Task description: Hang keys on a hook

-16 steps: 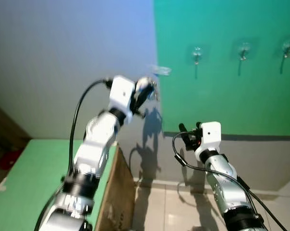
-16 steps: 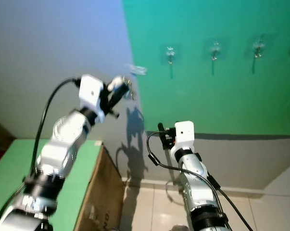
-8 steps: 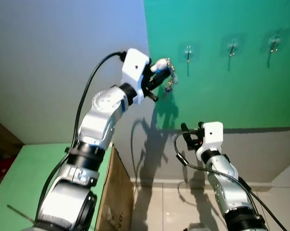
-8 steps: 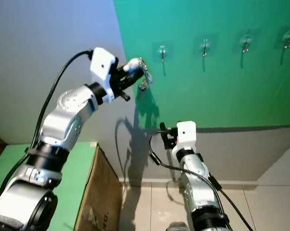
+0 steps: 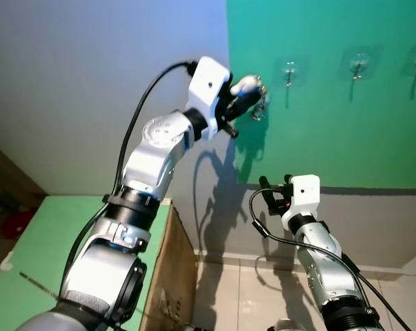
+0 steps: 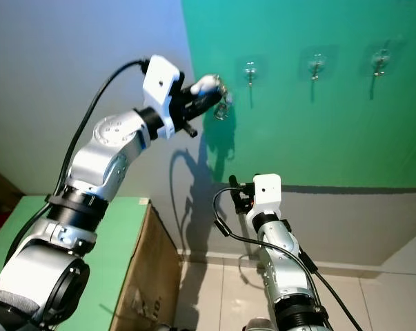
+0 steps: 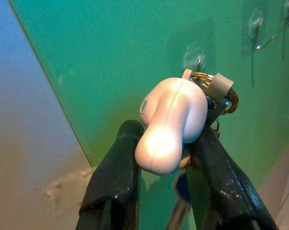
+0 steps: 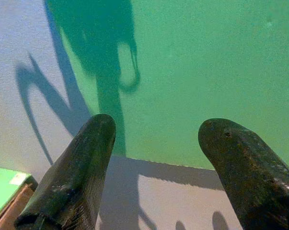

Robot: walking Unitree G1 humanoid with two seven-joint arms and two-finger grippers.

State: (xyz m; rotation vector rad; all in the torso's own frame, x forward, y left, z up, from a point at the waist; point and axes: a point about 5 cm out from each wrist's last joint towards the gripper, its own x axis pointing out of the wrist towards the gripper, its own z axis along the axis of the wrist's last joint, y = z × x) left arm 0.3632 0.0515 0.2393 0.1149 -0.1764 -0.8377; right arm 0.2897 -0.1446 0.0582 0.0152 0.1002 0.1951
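My left gripper (image 5: 243, 96) is raised against the green wall and is shut on a white key fob (image 7: 172, 124) with a brass key ring and keys (image 5: 259, 110) dangling from it. The leftmost clear hook (image 5: 289, 70) is just to the right of the fob and slightly higher; in the left wrist view this hook (image 7: 197, 60) sits right behind the ring. Two more hooks (image 5: 359, 65) follow to the right. My right gripper (image 5: 268, 193) is held low in front of the wall, open, its fingers (image 8: 77, 167) empty.
A cardboard box (image 5: 172, 276) stands against the wall at lower left, beside a green surface (image 5: 35, 255). Below the green panel runs a grey wall band (image 5: 373, 221), then a tiled floor (image 5: 263, 296).
My left arm has lifted the keys up and to the right, from the grey wall's edge to close beside the leftmost hook. The right arm has stayed still; the camera has shifted a little.
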